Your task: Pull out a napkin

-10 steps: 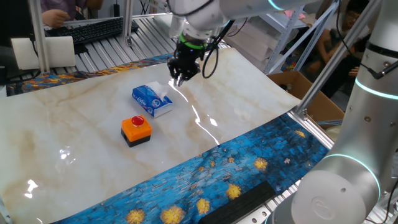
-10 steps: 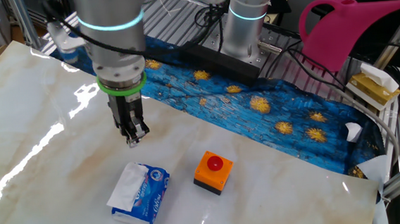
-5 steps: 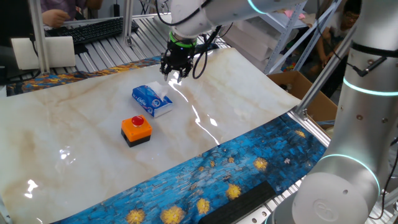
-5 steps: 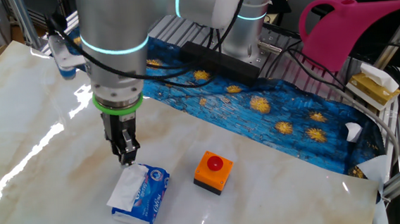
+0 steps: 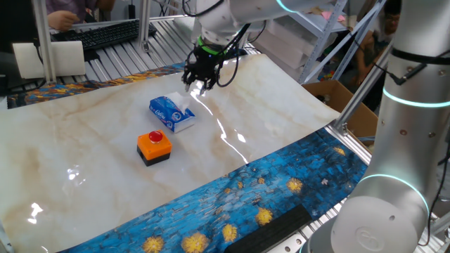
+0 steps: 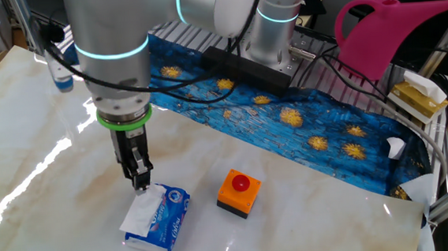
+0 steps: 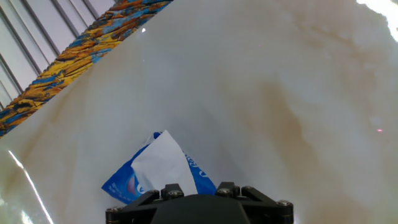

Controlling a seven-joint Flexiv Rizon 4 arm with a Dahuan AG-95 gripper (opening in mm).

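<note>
White napkin poking from your blue tissue pack, gripper poised just above, fingers partly open, orange button box nearby.

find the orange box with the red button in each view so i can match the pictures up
One fixed view: the orange box sits left of centre on the table, just in front of the blue tissue pack.
The other fixed view: the orange box is low, near centre, to the right of the tissue pack.
Hand view: not in the picture.
Shared landmark: the blue tissue pack, which shows in all three views.
</note>
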